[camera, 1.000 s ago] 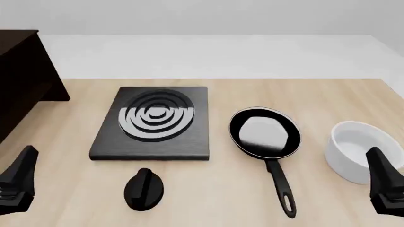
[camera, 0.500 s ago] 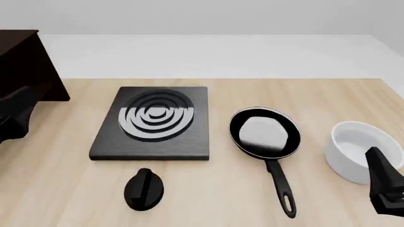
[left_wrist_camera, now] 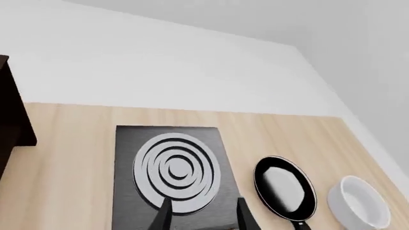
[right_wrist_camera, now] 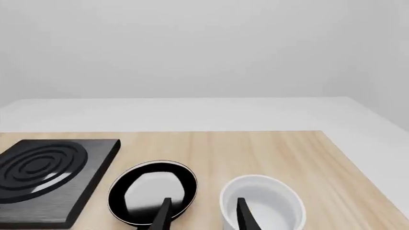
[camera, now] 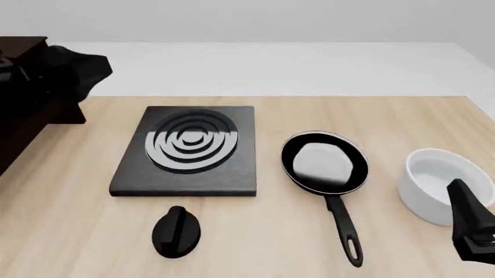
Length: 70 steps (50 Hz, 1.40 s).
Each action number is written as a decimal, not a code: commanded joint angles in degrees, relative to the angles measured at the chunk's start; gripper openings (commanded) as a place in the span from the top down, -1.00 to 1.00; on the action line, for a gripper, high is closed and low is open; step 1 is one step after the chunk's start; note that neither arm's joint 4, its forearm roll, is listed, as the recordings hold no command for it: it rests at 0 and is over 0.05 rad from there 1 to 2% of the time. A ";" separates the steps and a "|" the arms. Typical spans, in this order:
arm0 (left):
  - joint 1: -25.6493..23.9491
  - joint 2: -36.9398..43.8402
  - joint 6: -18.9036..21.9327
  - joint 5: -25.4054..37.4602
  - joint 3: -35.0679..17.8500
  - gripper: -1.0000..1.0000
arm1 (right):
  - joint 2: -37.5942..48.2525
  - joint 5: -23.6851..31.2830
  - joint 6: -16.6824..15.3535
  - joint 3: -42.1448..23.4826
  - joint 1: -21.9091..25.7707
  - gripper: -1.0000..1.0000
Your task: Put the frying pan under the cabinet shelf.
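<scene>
Pan [camera: 323, 161] lies flat on the bench [camera: 402, 121], just right of the stove plate [camera: 188, 150], its handle [camera: 344, 227] pointing toward the arms' side. A white bowl [camera: 435, 184] sits farther right of the plate, and a black knob [camera: 177, 230] lies just in front of the plate. The cabinet [camera: 27, 98] stands to the plate's left, at the bench's edge. The left hand [left_wrist_camera: 203, 216] is raised near the cabinet, fingers apart and empty, though the front view shows it only as a dark shape. The right hand [right_wrist_camera: 202, 215] hovers by the bowl, also released.
</scene>
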 commanded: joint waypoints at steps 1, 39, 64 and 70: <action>-5.29 8.50 -0.82 5.33 -8.16 -1.00 | 0.37 -0.40 0.07 0.07 -0.01 -1.00; -17.97 29.03 -3.64 9.64 -24.46 -1.00 | 0.43 -0.45 0.02 0.05 -0.02 -1.00; -24.32 37.80 -7.40 2.75 -24.48 -1.00 | 0.70 -0.80 0.01 0.13 -0.03 -1.00; -25.75 39.93 -8.45 0.52 -24.08 -1.00 | 0.88 -1.03 0.03 0.19 -0.03 -1.00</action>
